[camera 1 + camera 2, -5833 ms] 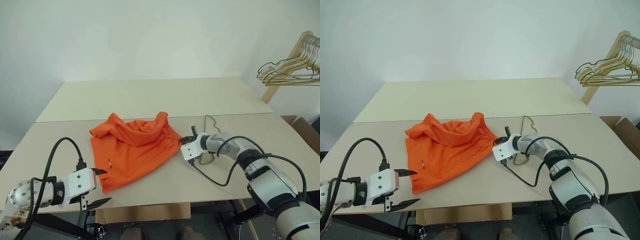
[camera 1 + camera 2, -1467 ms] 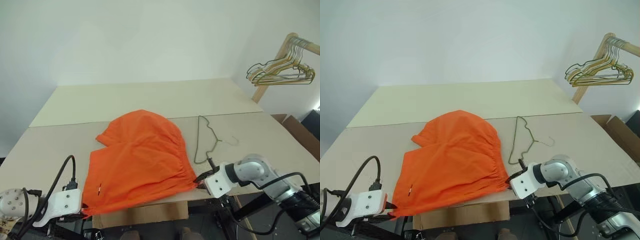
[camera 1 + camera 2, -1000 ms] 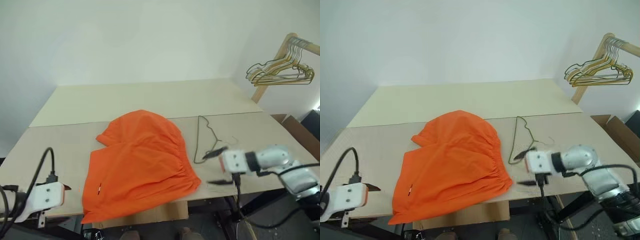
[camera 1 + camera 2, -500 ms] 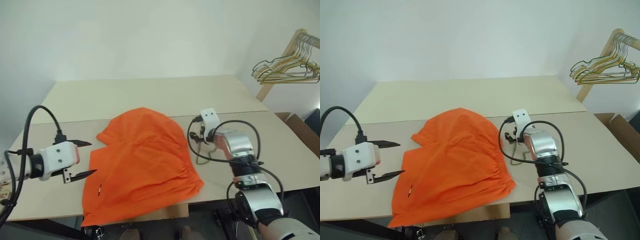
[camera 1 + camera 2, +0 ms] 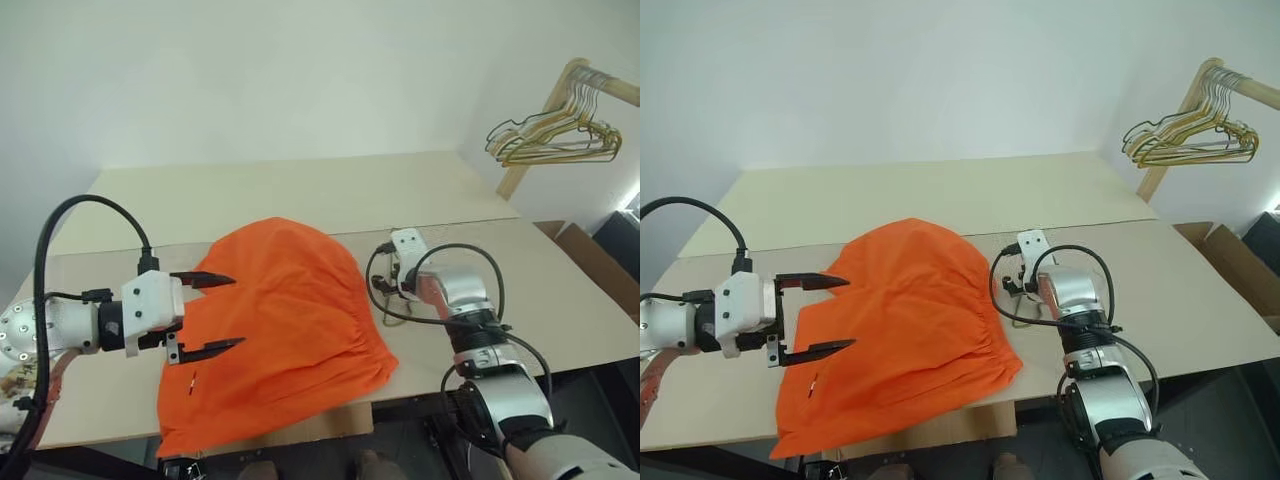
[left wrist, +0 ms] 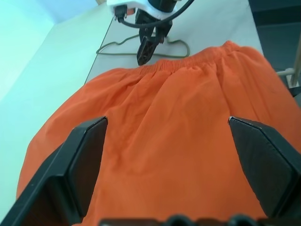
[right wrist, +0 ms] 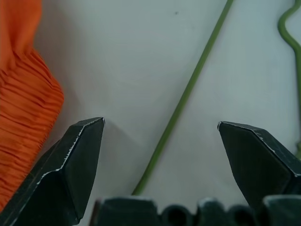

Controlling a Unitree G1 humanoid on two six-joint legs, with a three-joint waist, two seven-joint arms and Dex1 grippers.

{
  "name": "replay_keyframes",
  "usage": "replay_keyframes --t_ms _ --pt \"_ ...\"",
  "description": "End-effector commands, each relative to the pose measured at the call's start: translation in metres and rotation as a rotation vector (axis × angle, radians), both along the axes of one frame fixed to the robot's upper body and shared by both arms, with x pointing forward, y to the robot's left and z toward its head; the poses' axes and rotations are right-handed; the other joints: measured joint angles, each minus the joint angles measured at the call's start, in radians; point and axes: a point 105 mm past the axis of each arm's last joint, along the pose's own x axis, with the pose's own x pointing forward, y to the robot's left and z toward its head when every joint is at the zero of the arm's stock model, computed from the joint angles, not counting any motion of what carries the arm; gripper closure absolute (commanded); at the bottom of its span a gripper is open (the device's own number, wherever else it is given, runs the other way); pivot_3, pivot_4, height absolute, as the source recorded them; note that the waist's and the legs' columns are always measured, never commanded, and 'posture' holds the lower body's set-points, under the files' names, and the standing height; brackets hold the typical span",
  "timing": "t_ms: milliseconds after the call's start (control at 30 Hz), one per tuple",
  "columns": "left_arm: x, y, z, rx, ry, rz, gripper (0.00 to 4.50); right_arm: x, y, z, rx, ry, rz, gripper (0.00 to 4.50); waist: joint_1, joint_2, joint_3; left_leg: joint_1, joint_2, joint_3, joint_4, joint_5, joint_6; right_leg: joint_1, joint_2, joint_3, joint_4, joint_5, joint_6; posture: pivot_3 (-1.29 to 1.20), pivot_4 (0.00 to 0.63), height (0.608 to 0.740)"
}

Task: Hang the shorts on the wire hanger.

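Note:
The orange shorts [image 5: 285, 320] lie spread flat on the table [image 5: 300, 190], gathered waistband toward the right and one leg corner at the front edge. My left gripper [image 5: 237, 311] hovers open above their left part with nothing between its fingers. The thin greenish wire hanger [image 7: 188, 94] lies on the table just right of the waistband, largely covered by my right arm in the eye views. My right gripper [image 7: 161, 122] is open and points down over it, the wire running between its fingers. The left wrist view shows this right gripper [image 6: 146, 47] at the waistband with the hanger [image 6: 113, 47] behind it.
A bunch of gold and green wire hangers [image 5: 545, 135] hangs on a wooden rack at the back right. A cardboard box [image 5: 600, 265] stands beyond the table's right edge. Black cables [image 5: 375, 285] loop around my right wrist.
My left gripper has risen and moved right, from off the table's left front to over the shorts. My right gripper swung from the front edge to over the hanger. The camera shifted.

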Motion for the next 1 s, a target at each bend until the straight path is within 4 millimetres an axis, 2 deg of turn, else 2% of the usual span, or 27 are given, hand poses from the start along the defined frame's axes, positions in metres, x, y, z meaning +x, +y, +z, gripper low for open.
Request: replay_keyframes --t_ms 33,100,167,367,533,733,833,933,1000 --pt "-0.001 -0.002 0.003 0.025 -0.028 -0.017 0.03 -0.001 0.0 -0.002 -0.017 0.016 0.008 0.02 -0.002 0.0 0.0 0.0 0.0 0.0 0.0 0.0 0.0 0.0 0.0 0.0 0.0 0.0 0.0 0.11 0.0 0.74" --pt "-0.002 -0.003 0.003 0.025 -0.028 -0.023 0.03 -0.005 0.0 -0.009 0.024 0.07 -0.019 0.02 -0.002 0.0 0.0 0.0 0.0 0.0 0.0 0.0 0.0 0.0 0.001 0.0 0.0 0.0 0.0 0.12 0.0 0.74" --pt "-0.002 -0.004 0.002 0.026 -0.032 -0.026 0.0 -0.008 -0.002 -0.017 0.063 0.112 -0.047 0.59 0.0 0.0 0.0 0.0 0.0 -0.001 0.0 0.0 0.0 0.001 0.001 0.0 0.0 0.0 0.0 0.12 0.0 0.74" --pt "-0.002 -0.004 -0.001 0.027 -0.036 -0.027 0.0 -0.015 -0.006 -0.033 0.059 0.165 -0.069 2.64 0.002 -0.002 -0.001 0.012 0.001 -0.001 0.0 0.0 0.0 0.014 0.001 -0.001 -0.004 -0.001 0.0 0.12 0.0 0.74" --pt "-0.003 -0.004 -0.006 0.04 -0.017 -0.026 0.0 -0.018 -0.014 -0.037 0.087 0.186 -0.094 4.42 0.002 -0.003 -0.003 0.014 0.002 -0.001 0.0 0.0 0.0 0.015 0.002 -0.001 -0.003 -0.001 0.001 0.12 0.0 0.74" --pt "-0.002 -0.003 -0.007 0.036 -0.026 -0.02 0.0 -0.019 -0.021 -0.036 0.063 0.161 -0.112 4.48 0.003 -0.003 -0.003 0.014 0.003 -0.001 -0.001 0.0 0.0 0.015 0.003 -0.001 -0.003 -0.001 0.0 0.12 0.0 0.74" --pt "0.006 -0.006 -0.003 -0.011 -0.064 0.001 0.0 -0.012 -0.025 -0.023 0.038 0.068 -0.139 4.48 0.007 -0.003 -0.004 0.014 0.002 -0.001 -0.001 0.0 0.0 0.015 0.003 -0.001 -0.004 -0.001 0.0 0.11 0.0 0.74" --pt "0.03 -0.009 0.003 -0.126 -0.107 0.108 0.0 -0.002 -0.019 0.01 -0.004 -0.139 -0.105 4.48 0.013 -0.003 -0.003 0.013 0.002 -0.001 -0.001 0.0 0.0 0.014 0.003 -0.001 -0.004 -0.001 0.001 0.11 0.0 0.74" --pt "0.045 -0.01 0.011 -0.272 -0.089 0.194 0.0 -0.001 -0.011 0.032 0.016 -0.244 -0.066 4.48 0.012 -0.003 -0.003 0.012 0.002 -0.001 -0.001 0.0 0.0 0.014 0.002 0.0 -0.004 -0.001 0.001 0.1 0.0 0.74"
